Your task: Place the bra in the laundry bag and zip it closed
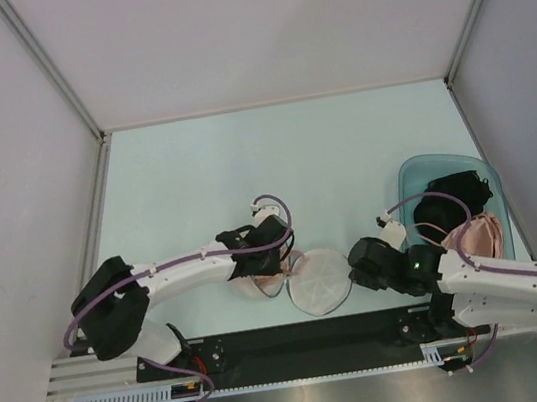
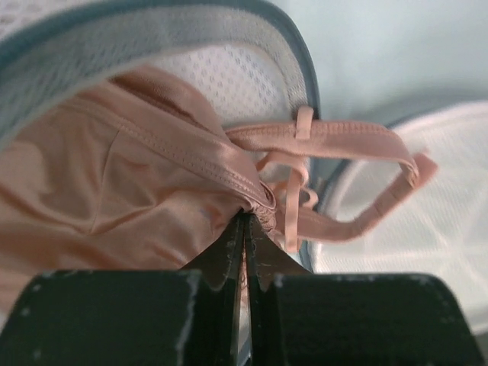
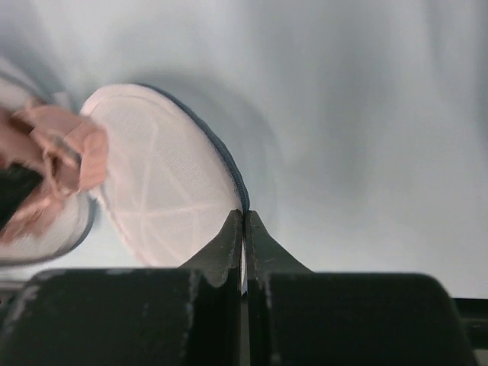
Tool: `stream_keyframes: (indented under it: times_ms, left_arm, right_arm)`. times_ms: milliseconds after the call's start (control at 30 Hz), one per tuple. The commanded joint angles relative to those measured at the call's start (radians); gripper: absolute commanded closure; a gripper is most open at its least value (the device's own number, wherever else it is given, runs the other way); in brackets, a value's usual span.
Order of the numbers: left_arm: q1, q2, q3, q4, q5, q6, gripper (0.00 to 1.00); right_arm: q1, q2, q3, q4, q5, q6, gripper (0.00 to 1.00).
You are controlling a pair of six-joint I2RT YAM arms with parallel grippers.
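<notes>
Left hand [image 2: 244, 223] is pinched tight on the bra [image 2: 114, 175] cup edge, seating it in the open laundry bag [image 2: 229, 84] half at 9 o'clock. Right hand [image 3: 243, 221] nips the other half's rim at 3 o'clock, starting to lift it. Straps overhang; zip undone.

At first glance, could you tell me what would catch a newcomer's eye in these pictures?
The salmon-pink bra, pinched by the left gripper, lies partly in the open white mesh laundry bag at the near middle of the table. The right gripper pinches the bag's dark rim. At the right, a teal basin holds a black garment and a second pink garment.
</notes>
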Motion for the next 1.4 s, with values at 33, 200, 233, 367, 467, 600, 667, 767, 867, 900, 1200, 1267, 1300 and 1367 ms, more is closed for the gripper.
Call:
stream_keyframes:
  times_ms: [33, 200, 233, 367, 467, 600, 667, 767, 867, 900, 1200, 1267, 1300, 1367]
  left_arm:
    - [0.059, 0.059, 0.005, 0.05, -0.048, -0.003, 0.97]
    - [0.097, 0.099, 0.046, 0.068, -0.016, 0.017, 0.97]
    - [0.106, 0.103, 0.053, 0.071, -0.013, 0.017, 0.97]
    - [0.125, 0.109, 0.057, 0.109, 0.024, 0.006, 0.97]
    - [0.145, 0.117, 0.045, 0.14, 0.047, -0.009, 0.98]
    - [0.162, 0.122, 0.047, 0.159, 0.064, -0.011, 0.98]
    - [0.163, 0.093, 0.047, 0.162, 0.065, -0.004, 0.98]
    - [0.163, 0.016, 0.039, 0.162, 0.083, 0.005, 0.88]
    - [0.163, -0.087, 0.03, 0.139, 0.108, 0.02, 0.67]
    - [0.165, -0.113, 0.024, 0.133, 0.11, 0.022, 0.58]
    - [0.165, -0.423, 0.011, 0.039, 0.181, 0.086, 0.29]
    - [0.174, -0.444, 0.02, 0.069, 0.238, 0.133, 0.29]
    - [0.176, -0.438, 0.03, 0.085, 0.29, 0.143, 0.31]
    - [0.177, -0.422, 0.06, 0.097, 0.312, 0.157, 0.37]
  right_arm:
    - [0.014, -0.115, 0.154, -0.116, 0.03, -0.116, 1.0]
    - [0.023, -0.102, 0.437, -0.24, -0.014, -0.252, 1.0]
    - [0.021, -0.082, 0.497, -0.26, -0.026, -0.273, 1.0]
    - [0.023, 0.033, 0.734, -0.372, -0.04, -0.347, 1.0]
    - [0.023, 0.069, 0.832, -0.391, -0.028, -0.386, 1.0]
    - [0.017, 0.119, 0.89, -0.415, -0.002, -0.429, 1.0]
    - [0.009, 0.122, 0.884, -0.405, 0.003, -0.457, 1.0]
    - [-0.054, 0.129, 0.887, -0.398, -0.025, -0.532, 1.0]
    - [-0.115, 0.122, 0.878, -0.363, -0.066, -0.64, 1.0]
    - [-0.134, 0.119, 0.874, -0.352, -0.095, -0.672, 1.0]
    - [-0.224, 0.161, 0.91, -0.294, -0.218, -0.899, 1.0]
    - [-0.226, 0.173, 0.927, -0.296, -0.235, -0.922, 1.0]
    - [-0.226, 0.185, 0.939, -0.294, -0.234, -0.932, 1.0]
    - [-0.227, 0.196, 0.946, -0.283, -0.246, -0.935, 1.0]
